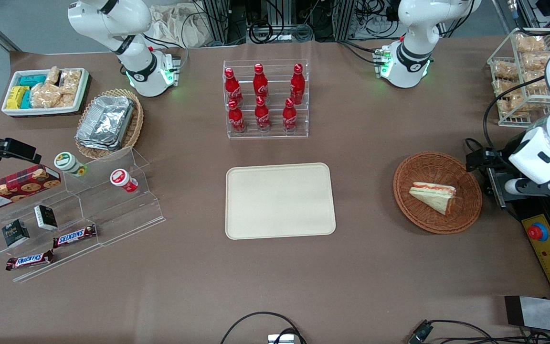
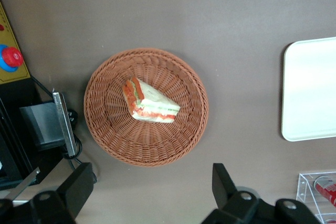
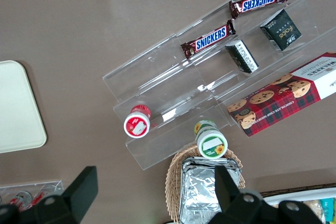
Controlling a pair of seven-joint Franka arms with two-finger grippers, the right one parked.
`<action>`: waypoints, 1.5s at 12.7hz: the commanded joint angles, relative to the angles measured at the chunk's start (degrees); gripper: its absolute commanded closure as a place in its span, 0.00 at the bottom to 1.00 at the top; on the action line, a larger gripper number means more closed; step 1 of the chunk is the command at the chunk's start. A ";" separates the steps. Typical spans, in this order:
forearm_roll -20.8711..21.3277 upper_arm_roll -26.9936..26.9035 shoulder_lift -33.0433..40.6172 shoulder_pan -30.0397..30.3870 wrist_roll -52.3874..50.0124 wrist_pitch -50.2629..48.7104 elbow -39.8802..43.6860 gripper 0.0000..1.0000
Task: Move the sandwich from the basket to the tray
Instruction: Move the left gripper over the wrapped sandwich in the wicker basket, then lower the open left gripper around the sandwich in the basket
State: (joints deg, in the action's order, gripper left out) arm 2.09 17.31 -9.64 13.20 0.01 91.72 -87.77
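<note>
Your gripper [image 2: 152, 192] is hovering wide open above the table, just beside the basket [image 2: 105, 135]. The sandwich [image 2: 148, 102] is lying near the basket's centre, its point aiming at four o'clock in the wrist view. It's looking light, soft, slippery-wrapped; pinch gently across the flat bread faces.

**Wicker, wrap and matt cloth**

The counter [image 1: 275, 286] wears a matt brown covering, smooth and cloth-like. The basket [image 1: 466, 212] is reddish-brown woven wicker, ribbed and rough. In it, the sandwich [image 1: 433, 196] shows soft white bread under faintly shiny clear wrap. Nearer the counter's middle, the tray [image 1: 280, 200] looks like smooth matt cream plastic. The claw [image 2: 152, 192], up above the basket toward the working arm's end, has matt black plastic-looking fingers [image 2: 224, 184], spread wide apart.
</note>
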 commanded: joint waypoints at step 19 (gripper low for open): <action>0.19 0.27 -4.76 3.77 -36.11 36.24 -27.90 0.00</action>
State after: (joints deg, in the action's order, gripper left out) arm 2.31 17.17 -14.67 16.21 -32.09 125.93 -113.40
